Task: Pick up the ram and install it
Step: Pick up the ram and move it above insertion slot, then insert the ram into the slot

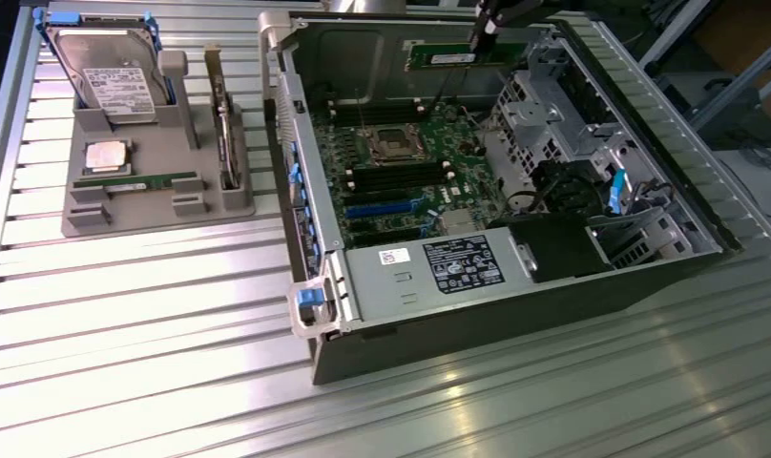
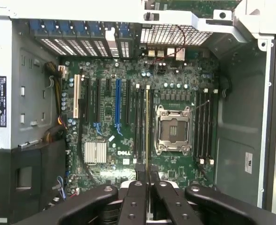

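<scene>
Seating the ram [image 2: 147, 131] well is, by my judgement, coming down to alignment before any push. The stick is hanging edge-on over the motherboard [image 2: 105, 140], and its long edge should be running parallel to the black memory slots [image 2: 140, 126] between the empty processor socket [image 2: 174, 130] and the blue expansion slot [image 2: 118, 103]. In the wrist view it is looking close to parallel with them. The descent should be going straight down with the stick upright, since a tilted board is likely to be catching on one end of a slot and binding. The pressing should be gentle and even along its length. The claw [image 2: 147, 180] is standing almost closed, its two black fingers [image 2: 137, 197] pinching the thin green stick between them at its upper edge. From the exterior view the claw [image 1: 481, 38] is holding the ram [image 1: 466, 55] above the far side of the open computer case [image 1: 312, 286], clear of the board and not touching a slot yet. A twin stick [image 1: 137, 179] is lying in the grey tray [image 1: 93, 221] on the worktop [image 1: 169, 343], well apart from the claw.
</scene>
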Available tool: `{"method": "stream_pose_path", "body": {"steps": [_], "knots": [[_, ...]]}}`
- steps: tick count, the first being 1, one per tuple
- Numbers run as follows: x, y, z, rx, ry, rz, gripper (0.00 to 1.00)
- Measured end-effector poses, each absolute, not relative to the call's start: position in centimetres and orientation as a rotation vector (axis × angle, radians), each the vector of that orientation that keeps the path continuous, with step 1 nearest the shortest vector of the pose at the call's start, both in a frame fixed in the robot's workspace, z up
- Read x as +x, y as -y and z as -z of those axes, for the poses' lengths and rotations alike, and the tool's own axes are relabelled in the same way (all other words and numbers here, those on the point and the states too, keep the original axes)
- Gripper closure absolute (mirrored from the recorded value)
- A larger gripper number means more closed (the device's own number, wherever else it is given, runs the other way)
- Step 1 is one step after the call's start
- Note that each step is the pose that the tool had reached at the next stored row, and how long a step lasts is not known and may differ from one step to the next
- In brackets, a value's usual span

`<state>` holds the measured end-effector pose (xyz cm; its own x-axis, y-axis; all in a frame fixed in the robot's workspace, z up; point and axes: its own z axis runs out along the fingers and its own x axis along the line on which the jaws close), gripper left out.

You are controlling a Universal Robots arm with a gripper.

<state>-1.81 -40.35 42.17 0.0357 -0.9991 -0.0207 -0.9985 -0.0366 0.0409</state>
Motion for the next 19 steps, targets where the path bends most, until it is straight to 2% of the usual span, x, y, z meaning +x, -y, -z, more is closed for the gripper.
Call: {"method": "stream_pose_path", "body": {"steps": [19], "knots": [[0.1, 40.2, -41.9, 2.25, 2.17, 0.068, 0.88]]}}
